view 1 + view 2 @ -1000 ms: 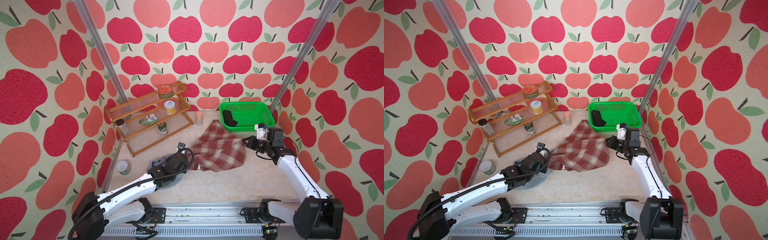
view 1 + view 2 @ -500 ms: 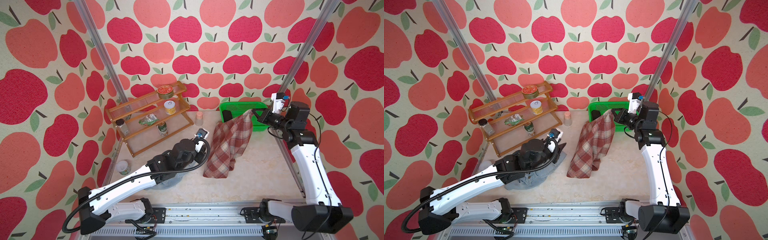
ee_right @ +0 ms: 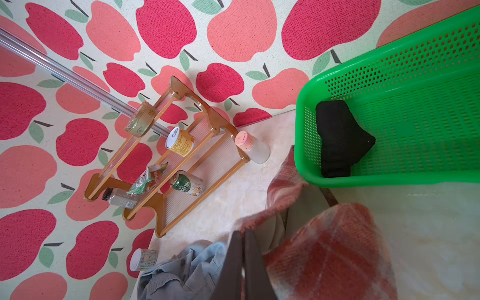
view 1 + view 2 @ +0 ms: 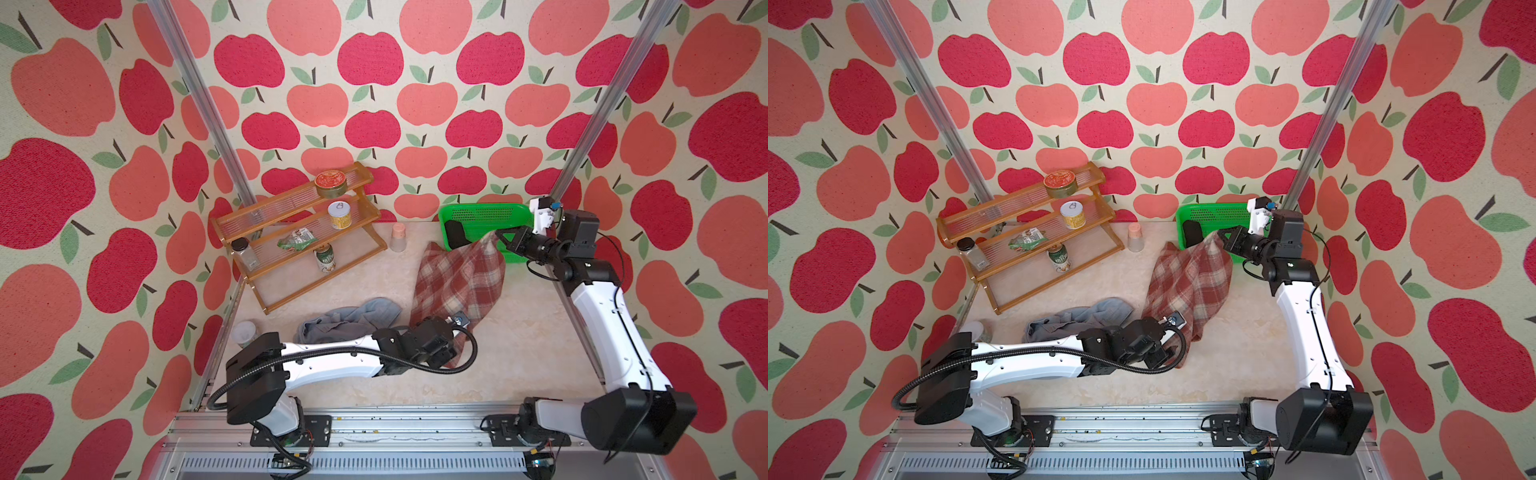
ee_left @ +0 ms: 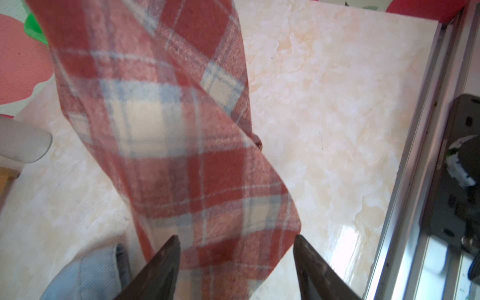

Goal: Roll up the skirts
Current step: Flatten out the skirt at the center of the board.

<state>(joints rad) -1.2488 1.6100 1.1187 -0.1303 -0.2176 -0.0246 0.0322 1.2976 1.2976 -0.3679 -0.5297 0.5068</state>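
My right pincer is clamped tight on a top corner of the plaid skirt, holding it up just in front of the green basket, so the cloth hangs slanting down. My left pincer stands wide, a finger on either side of the lower hem, gripping nothing. The cloth looks thick, woolly, light and limp. It folds over itself, so I judge it wants a hold at two corners of one edge to spread flat. The denim skirt lies crumpled on the tabletop, and the black skirt sits in the basket
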